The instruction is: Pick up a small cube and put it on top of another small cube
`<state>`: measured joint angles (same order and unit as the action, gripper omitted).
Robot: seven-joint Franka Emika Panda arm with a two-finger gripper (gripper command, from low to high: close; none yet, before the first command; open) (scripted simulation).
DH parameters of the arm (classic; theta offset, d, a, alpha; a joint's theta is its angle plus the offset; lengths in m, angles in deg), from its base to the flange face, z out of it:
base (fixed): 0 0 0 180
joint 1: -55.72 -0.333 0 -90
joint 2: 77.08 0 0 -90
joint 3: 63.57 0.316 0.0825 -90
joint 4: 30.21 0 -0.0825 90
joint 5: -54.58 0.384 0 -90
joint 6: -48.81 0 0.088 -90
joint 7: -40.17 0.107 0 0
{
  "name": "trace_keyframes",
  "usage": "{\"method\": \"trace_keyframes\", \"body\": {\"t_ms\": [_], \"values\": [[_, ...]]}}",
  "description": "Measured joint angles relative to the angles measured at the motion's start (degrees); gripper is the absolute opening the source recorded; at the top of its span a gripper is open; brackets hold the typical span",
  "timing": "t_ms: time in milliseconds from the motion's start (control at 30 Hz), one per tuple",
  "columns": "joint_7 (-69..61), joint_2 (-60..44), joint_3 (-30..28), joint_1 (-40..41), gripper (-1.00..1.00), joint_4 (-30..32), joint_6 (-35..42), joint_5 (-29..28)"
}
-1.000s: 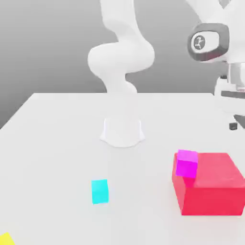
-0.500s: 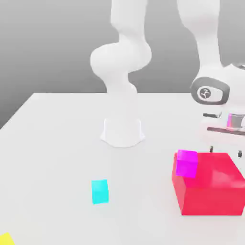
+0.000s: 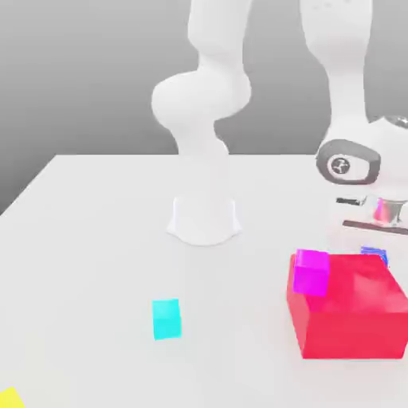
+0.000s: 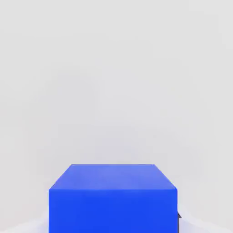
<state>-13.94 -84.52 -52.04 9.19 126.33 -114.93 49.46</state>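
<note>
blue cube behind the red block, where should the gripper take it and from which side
Grip the blue cube across two opposite flat side faces, coming straight down from above. Its top face lies level and unobstructed, while in the exterior view the big red block stands close in front of it, so a sideways approach from there looks blocked. Its plain square shape gives parallel faces for two fingers.

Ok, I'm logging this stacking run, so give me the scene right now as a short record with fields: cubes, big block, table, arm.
blue cube: just behind the red block's far edge in the exterior view, close up in the hand view
yellow cube: at the near corner on the exterior view's left, far from the blue cube
cyan cube: alone on the table
magenta cube: at the red block's far corner on the exterior view's left
arm: hand above the blue cube
stacked: not yet
</note>
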Motion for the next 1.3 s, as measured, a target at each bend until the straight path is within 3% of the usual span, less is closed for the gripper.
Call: {"method": "trace_keyframes", "body": {"t_ms": [333,700,933,1100,1233,1300], "values": [[3.44,4.01,0.33,3.46,-1.00,-5.64,9.01,13.52],[5.69,-4.16,-16.03,24.66,-1.00,-23.03,19.72,24.19],[6.81,-8.13,-25.04,35.26,-1.00,-29.95,24.25,27.75],[7.60,-12.32,-31.47,41.67,-1.00,-34.65,25.68,26.40],[7.57,-17.70,-36.47,46.47,-1.00,-38.54,24.47,23.57],[6.15,-21.99,-35.83,48.48,-1.00,-39.63,21.47,25.12]]}}
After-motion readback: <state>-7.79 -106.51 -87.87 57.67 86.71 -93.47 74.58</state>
